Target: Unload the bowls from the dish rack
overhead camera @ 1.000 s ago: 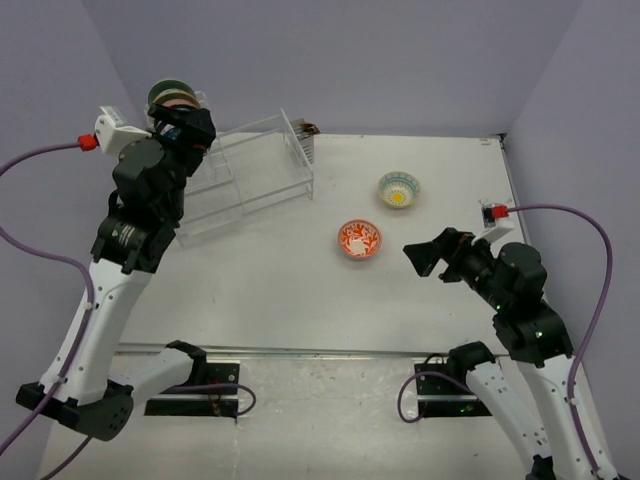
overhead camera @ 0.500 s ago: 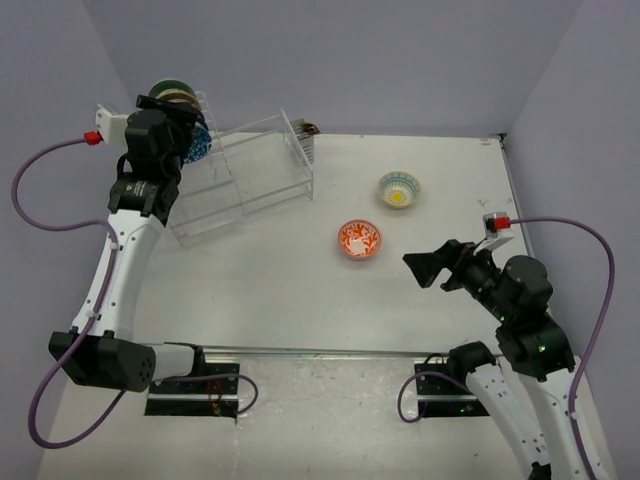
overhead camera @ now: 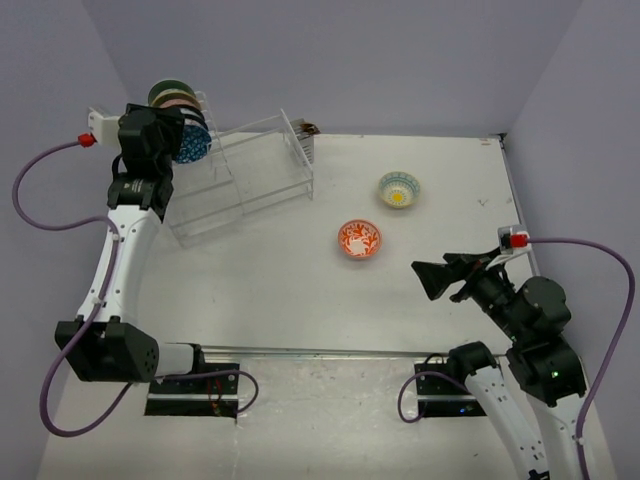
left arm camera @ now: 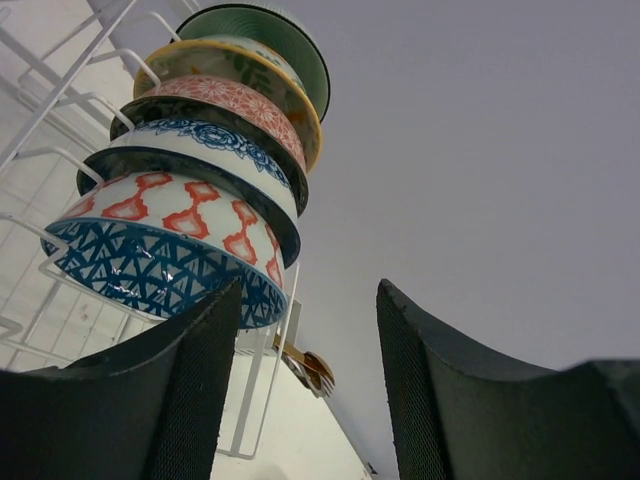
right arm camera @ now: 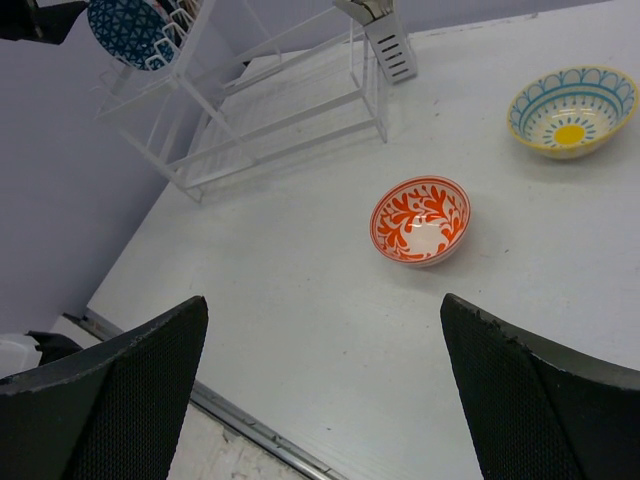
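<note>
The clear dish rack (overhead camera: 250, 175) stands at the table's back left; it also shows in the right wrist view (right arm camera: 280, 110). Several bowls (left arm camera: 205, 190) stand on edge in its tall slotted tier, the nearest one dark blue with a triangle pattern (left arm camera: 150, 270). My left gripper (left arm camera: 310, 390) is open just below and beside that blue bowl, at the rack's top left in the top view (overhead camera: 165, 140). An orange-red bowl (overhead camera: 359, 239) and a yellow-flower bowl (overhead camera: 399, 188) sit on the table. My right gripper (overhead camera: 435, 278) is open and empty, right of the orange bowl (right arm camera: 420, 220).
A utensil holder (right arm camera: 385, 40) hangs on the rack's right end. The purple walls close in at the back and sides. A metal strip (overhead camera: 300, 350) marks the table's near edge.
My left gripper has dropped from above the rack to the stacked bowls at its top left. My right arm has drawn back toward the near right.
</note>
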`<state>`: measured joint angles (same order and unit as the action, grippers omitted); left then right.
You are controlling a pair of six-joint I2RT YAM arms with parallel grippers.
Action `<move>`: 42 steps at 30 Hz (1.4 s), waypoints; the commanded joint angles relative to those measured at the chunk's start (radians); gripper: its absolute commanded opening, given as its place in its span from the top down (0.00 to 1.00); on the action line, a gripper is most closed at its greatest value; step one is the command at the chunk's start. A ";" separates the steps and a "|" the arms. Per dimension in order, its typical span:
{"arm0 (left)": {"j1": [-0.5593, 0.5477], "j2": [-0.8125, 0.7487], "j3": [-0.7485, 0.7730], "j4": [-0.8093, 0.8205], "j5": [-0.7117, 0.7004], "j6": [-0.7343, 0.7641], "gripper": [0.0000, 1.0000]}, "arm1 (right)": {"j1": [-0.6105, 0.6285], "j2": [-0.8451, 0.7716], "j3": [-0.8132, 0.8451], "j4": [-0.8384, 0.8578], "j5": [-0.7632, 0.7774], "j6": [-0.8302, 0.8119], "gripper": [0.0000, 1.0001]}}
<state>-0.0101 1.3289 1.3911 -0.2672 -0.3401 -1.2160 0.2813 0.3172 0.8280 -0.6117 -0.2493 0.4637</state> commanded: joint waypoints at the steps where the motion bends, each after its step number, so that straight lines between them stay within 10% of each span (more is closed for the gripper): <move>1: 0.010 0.018 -0.010 0.062 0.023 -0.004 0.43 | 0.002 -0.012 0.030 -0.003 0.035 -0.028 0.01; 18: 0.010 0.044 -0.064 0.114 -0.017 -0.051 0.60 | 0.002 -0.012 0.019 -0.002 0.030 -0.040 0.01; 30: 0.010 0.039 -0.076 0.103 -0.042 -0.079 1.00 | 0.002 -0.027 0.014 0.006 0.036 -0.043 0.01; 42: 0.010 0.003 -0.096 0.195 0.000 -0.074 1.00 | 0.004 -0.035 0.014 0.010 0.025 -0.046 0.01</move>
<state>-0.0158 1.3796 1.3109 -0.1638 -0.3119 -1.3090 0.2813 0.2874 0.8299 -0.6209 -0.2264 0.4355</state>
